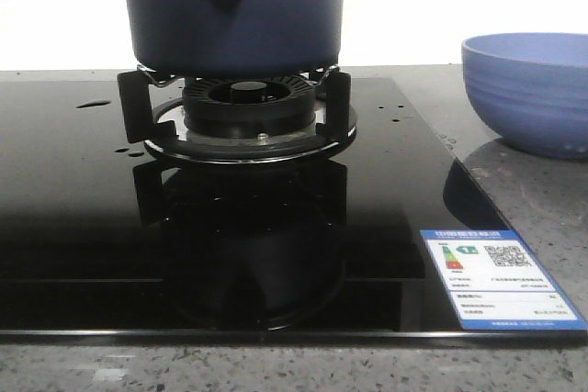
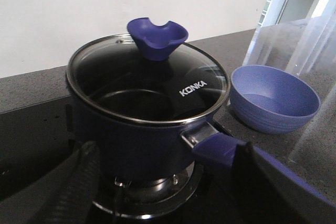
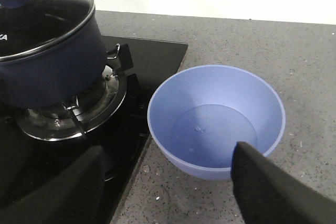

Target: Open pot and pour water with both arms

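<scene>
The pot (image 2: 142,124) sits on the burner (image 1: 248,117), its glass lid (image 2: 149,85) on, so I judge I'm at the opening step. My left gripper (image 2: 168,192) and right gripper (image 3: 168,182) are both released, empty. Next: grasp the knob (image 2: 156,38), lift; bowl (image 3: 218,121) waits beside

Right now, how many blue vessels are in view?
2. The pot sits on the burner with its lid on; the bowl stands on the counter to its right.
</scene>
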Available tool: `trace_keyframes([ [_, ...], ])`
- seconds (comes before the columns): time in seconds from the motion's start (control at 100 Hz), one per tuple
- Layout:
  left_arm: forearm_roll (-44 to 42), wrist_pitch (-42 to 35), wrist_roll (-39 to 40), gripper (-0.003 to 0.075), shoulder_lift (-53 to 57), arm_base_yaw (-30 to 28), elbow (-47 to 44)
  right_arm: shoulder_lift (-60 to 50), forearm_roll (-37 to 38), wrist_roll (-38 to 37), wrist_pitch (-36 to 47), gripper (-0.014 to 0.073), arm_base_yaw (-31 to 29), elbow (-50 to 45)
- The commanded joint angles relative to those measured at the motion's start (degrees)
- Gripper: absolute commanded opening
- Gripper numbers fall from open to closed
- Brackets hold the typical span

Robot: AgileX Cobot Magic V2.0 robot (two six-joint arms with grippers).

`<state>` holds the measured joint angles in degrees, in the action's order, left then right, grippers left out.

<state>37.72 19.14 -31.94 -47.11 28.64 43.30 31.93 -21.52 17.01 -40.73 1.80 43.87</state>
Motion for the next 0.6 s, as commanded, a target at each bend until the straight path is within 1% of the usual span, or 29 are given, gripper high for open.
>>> trace_keyframes([
  [0.0, 1.58, -7.79, -1.90, 0.0461, -4.21, 2.74, 4.10, 0.70, -0.75, 0.51, 3.28, 0.0468, 0.01, 1.81],
  [0.09, 1.58, -11.84, -1.89, 0.0463, -8.60, 4.23, 6.62, 0.70, -0.75, 0.51, 2.73, 0.0468, 0.01, 1.81],
  [0.16, 1.58, -13.23, -2.02, 0.0465, -12.24, 4.87, 8.98, 0.70, -0.67, 0.51, 2.20, 0.0468, 0.01, 1.81],
  [0.33, 1.58, -13.53, -2.24, 0.0469, -21.28, 5.02, 15.35, 0.70, -0.67, 0.51, 1.84, 0.0468, 0.01, 1.81],
  [0.48, 1.58, -13.53, -2.24, 0.0520, -27.55, 5.02, 20.45, 0.70, -0.67, 0.51, 1.84, 0.0468, 0.01, 1.81],
  [0.59, 1.58, -13.63, -2.24, 0.0531, -31.22, 5.02, 23.57, 0.70, -0.67, 0.51, 1.84, 0.0468, 0.01, 1.81],
])
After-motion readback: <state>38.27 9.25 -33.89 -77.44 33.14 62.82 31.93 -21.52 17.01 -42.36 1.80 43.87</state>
